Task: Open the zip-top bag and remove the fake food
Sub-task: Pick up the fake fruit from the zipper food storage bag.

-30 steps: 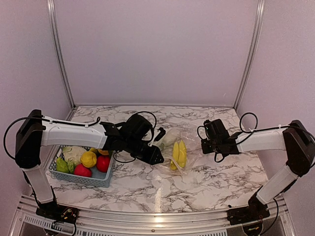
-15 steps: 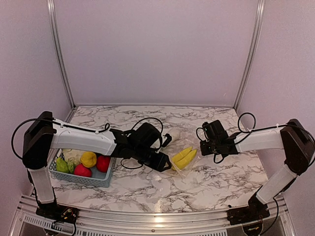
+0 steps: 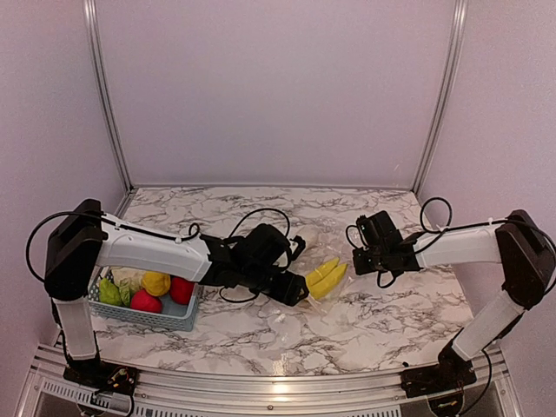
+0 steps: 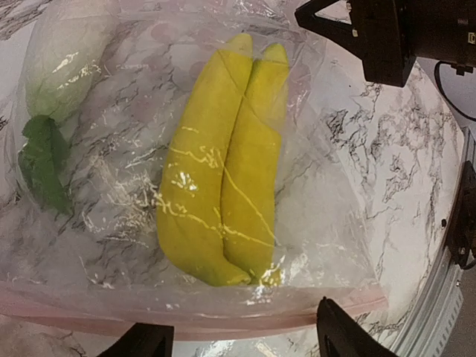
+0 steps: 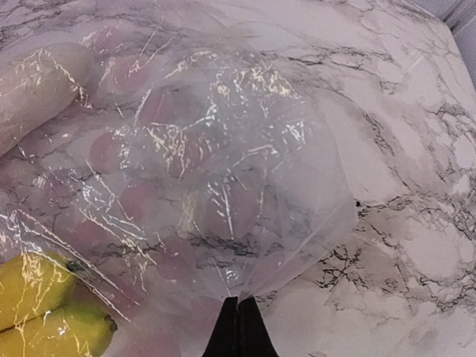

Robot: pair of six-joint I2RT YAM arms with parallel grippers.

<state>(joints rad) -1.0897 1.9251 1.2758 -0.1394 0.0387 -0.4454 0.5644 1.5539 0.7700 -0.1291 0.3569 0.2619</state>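
Note:
The clear zip-top bag [image 4: 327, 208] lies on the marble with two yellow bananas [image 4: 223, 186] and a white radish with a green top inside. Its pink zip edge [image 4: 223, 316] runs across just ahead of my left gripper [image 4: 242, 338], which is open with nothing held. My right gripper [image 5: 238, 312] is shut on the bag's far edge [image 5: 245, 286], opposite the zip. From above, the bananas [image 3: 326, 278] lie between the left gripper [image 3: 297, 294] and the right gripper [image 3: 358, 259]. More fake food sits in the basket: a lemon [image 3: 156, 281] and red apples [image 3: 181, 289].
A light blue lattice basket [image 3: 187, 320] stands at the near left, under my left arm. The right arm's black wrist [image 4: 394, 37] hangs over the bag's far end. A metal rail [image 3: 278, 382] borders the table's near edge.
My left gripper has opened and slid right along the table to the bag's zip edge. The bananas have swung from upright to lying at a slant. The right gripper stayed shut on the bag.

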